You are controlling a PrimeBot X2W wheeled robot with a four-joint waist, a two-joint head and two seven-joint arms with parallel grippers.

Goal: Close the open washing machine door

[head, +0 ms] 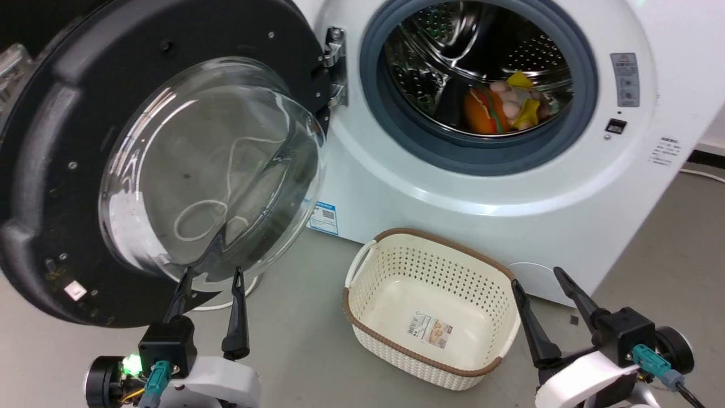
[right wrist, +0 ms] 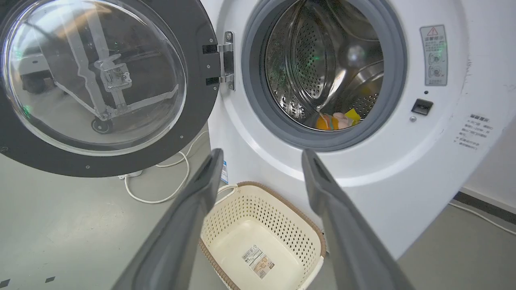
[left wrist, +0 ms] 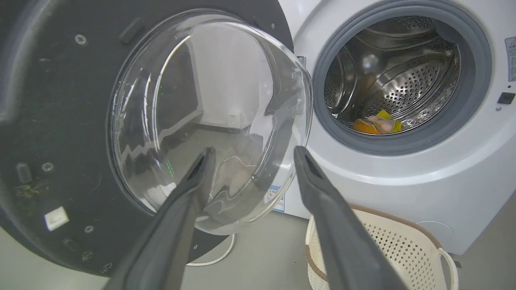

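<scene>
Swung wide on its hinge beside the steel drum point(head: 447, 39), the large round black-rimmed, glass-bowled washing machine door point(head: 62, 124) may deflect the spread, empty left hand point(head: 212, 273) off its slick curved glass.

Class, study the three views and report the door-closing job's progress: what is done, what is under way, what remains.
Done: nothing visible; the washing machine door stands wide open on its hinge, the drum opening exposed. In hand: the left gripper, open, points at the door's glass bowl; contact is unclear. The right gripper hangs open beside the basket. Left: swinging the door fully shut.
</scene>
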